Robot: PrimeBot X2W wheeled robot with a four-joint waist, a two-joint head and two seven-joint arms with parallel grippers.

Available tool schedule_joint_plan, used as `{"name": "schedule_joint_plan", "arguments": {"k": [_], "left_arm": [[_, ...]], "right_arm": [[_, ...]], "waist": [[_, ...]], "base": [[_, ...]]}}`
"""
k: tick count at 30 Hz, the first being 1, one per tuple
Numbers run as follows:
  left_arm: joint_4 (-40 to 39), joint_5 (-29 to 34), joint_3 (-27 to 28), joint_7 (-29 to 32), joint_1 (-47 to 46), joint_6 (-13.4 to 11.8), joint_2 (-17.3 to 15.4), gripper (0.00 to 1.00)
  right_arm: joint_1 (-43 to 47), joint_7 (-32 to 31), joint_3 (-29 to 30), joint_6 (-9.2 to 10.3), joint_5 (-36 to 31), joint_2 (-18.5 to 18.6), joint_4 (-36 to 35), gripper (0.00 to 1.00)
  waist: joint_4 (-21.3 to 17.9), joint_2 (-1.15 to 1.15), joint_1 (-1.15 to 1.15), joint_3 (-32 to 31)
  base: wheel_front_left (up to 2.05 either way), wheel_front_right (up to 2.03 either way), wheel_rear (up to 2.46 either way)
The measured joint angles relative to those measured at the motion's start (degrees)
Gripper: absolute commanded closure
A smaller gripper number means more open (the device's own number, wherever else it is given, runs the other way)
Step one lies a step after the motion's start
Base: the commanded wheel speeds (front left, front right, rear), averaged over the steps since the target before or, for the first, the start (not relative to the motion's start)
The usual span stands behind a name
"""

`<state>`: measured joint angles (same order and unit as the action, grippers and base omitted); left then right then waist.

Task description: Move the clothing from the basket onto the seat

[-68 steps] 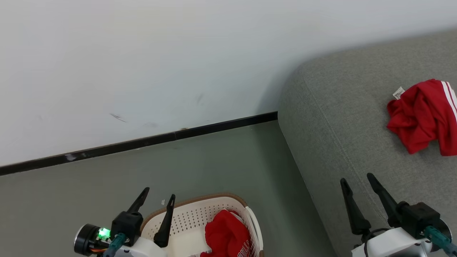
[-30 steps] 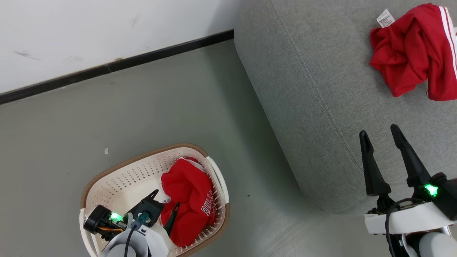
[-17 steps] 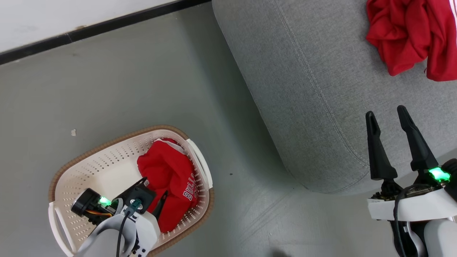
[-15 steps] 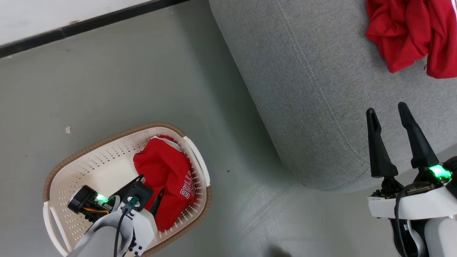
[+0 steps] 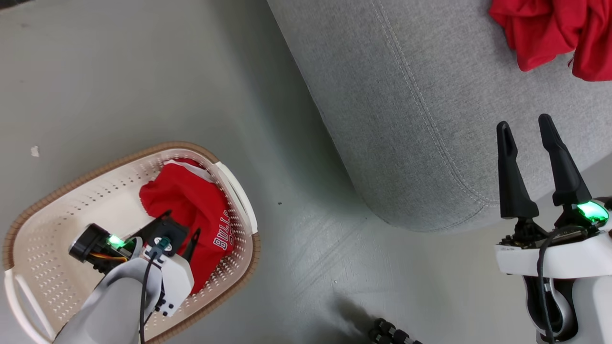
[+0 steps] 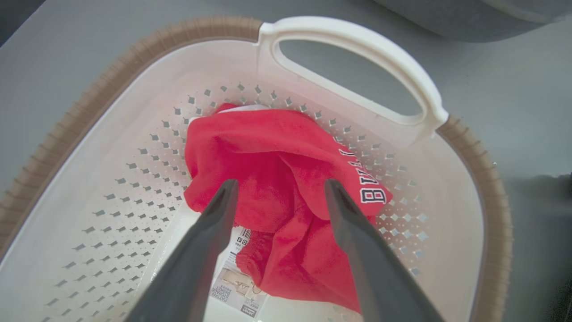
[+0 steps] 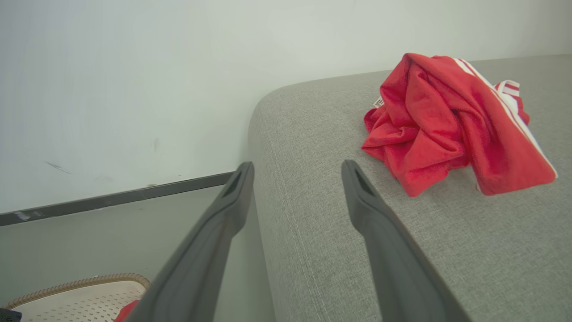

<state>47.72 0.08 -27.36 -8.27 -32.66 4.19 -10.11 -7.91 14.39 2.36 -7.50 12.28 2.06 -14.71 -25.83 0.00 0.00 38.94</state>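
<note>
A red garment with white "BULLS" lettering [image 5: 191, 205] [image 6: 286, 179] lies crumpled in the cream perforated basket [image 5: 48, 205] [image 6: 134, 116] on the floor. My left gripper [image 5: 181, 229] [image 6: 278, 187] hangs open inside the basket, its fingers either side of the garment's middle, just above it. A second red garment with white stripes [image 5: 550, 33] [image 7: 451, 120] rests on the grey seat [image 5: 406, 95] [image 7: 357, 250]. My right gripper [image 5: 526, 126] [image 7: 297, 172] stands open over the seat's front corner, nothing between its fingers.
The grey floor [image 5: 143, 71] surrounds the basket. A sticker label [image 6: 234, 281] lies on the basket's bottom. A white wall with a dark baseboard [image 7: 111, 197] stands behind the seat. A dark ribbed object [image 5: 389, 332] pokes in at the bottom edge.
The head camera has tilted down and shifted, so the wall has left its view. My left gripper has lowered into the basket over the lettered garment. The right gripper stays open.
</note>
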Motion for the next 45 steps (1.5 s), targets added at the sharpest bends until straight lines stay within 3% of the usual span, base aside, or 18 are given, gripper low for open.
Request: {"name": "schedule_joint_plan", "arguments": {"k": [21, 31, 32, 34, 37, 38, 39, 45], "left_arm": [[0.92, -8.24, 7.67, 1.87, -4.65, 0.51, 1.08, 0.0], [2.94, -8.24, 8.57, 3.45, -5.04, -0.05, -0.48, 0.0], [3.12, -8.58, 8.84, 3.68, -5.05, -0.05, -0.41, 0.03], [3.23, -9.0, 9.05, 3.68, -5.05, -0.05, 0.02, 0.47], [3.41, -10.57, 9.75, 3.75, -5.05, 0.02, 1.18, 0.75], [3.53, -11.41, 10.16, 3.76, -5.06, 0.12, 1.59, 0.95], [3.6, -12.23, 10.59, 3.76, -5.08, 0.43, 2.02, 1.0], [3.66, -15.29, 12.32, 3.91, -5.86, 1.03, 3.77, 1.0]], "right_arm": [[-5.63, 0.05, -1.69, 0.0, 3.31, -0.1, 0.96, 0.0], [-6.96, 0.07, -1.94, 0.0, 3.39, -0.1, 1.7, 0.0], [-6.96, 0.07, -1.89, 0.0, 3.39, -0.1, 1.83, 0.0], [-6.99, 0.07, -1.74, 0.0, 3.39, -0.1, 2.03, 0.0], [-7.34, 0.07, -1.62, 0.0, 3.39, -0.11, 2.33, 0.0], [-7.64, 0.07, -1.65, 0.0, 3.38, -0.11, 2.37, 0.0], [-7.9, 0.07, -1.68, 0.0, 3.38, -0.11, 2.37, 0.0], [-8.28, 0.07, -1.76, 0.0, 3.3, -0.11, 2.72, 0.0]], "waist": [[-3.23, 0.0, 0.0, 6.96], [-3.82, 0.0, 0.0, 8.43], [-3.84, 0.0, 0.0, 8.56], [-3.88, 0.0, 0.0, 8.81], [-3.94, 0.0, 0.0, 9.07], [-3.96, 0.0, 0.0, 9.09], [-3.97, 0.0, 0.0, 9.09], [-4.11, 0.0, 0.0, 8.98]], "base": [[0.0, 0.0, 0.0], [0.0, 0.0, 0.0], [0.0, 0.0, 0.0], [0.0, 0.0, 0.0], [0.0, 0.0, 0.0], [0.0, 0.0, 0.0], [0.0, 0.0, 0.0], [0.0, 0.0, 0.0]]}}
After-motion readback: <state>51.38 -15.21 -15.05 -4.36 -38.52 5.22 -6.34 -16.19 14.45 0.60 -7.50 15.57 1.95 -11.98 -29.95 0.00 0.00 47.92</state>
